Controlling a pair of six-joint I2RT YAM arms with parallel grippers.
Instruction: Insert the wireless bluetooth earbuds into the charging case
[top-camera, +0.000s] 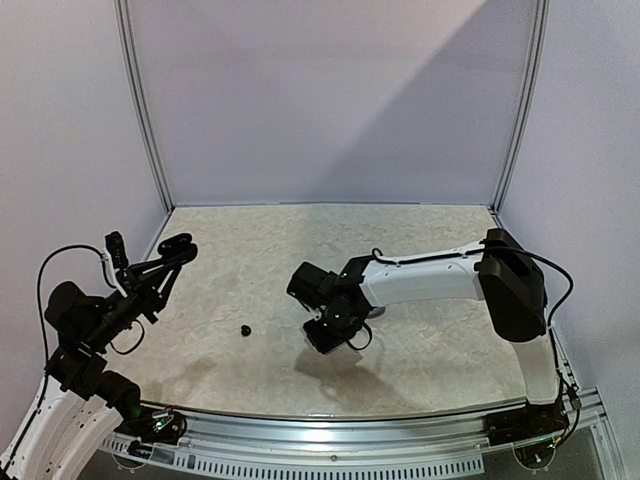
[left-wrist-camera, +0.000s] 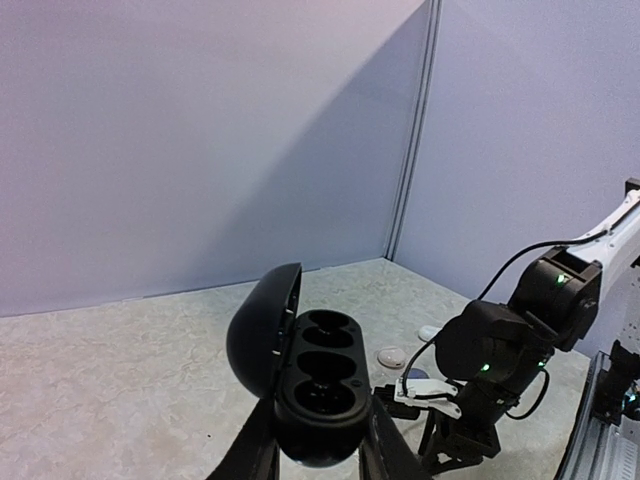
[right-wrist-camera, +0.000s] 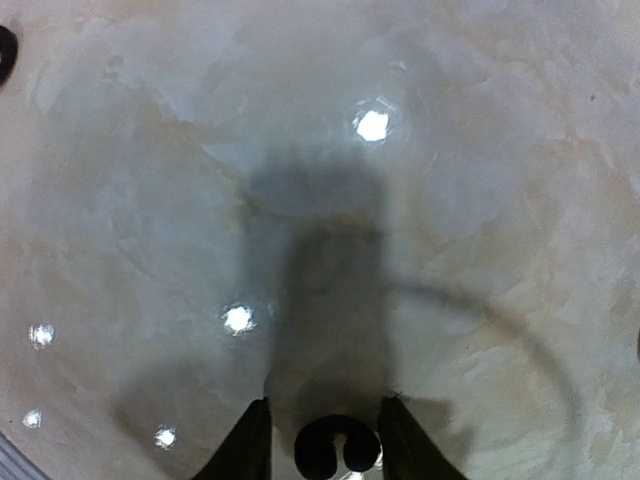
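Hovering over the bench (top-camera: 420, 240) middle, the right pincer (right-wrist-camera: 325, 432) is standing part-spread; near the left edge the left pincer (left-wrist-camera: 318, 445) is clamping the open case (left-wrist-camera: 320, 370), wells facing its wrist camera. What looks like a black bud (right-wrist-camera: 335, 450) is sitting in the right gap, grip unclear, the case held leftward.

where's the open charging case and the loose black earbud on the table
charging case (left-wrist-camera: 322, 381): left wrist view, on its base, the ridge between the sockets
black earbud (top-camera: 245, 329): top external view, middle of its body
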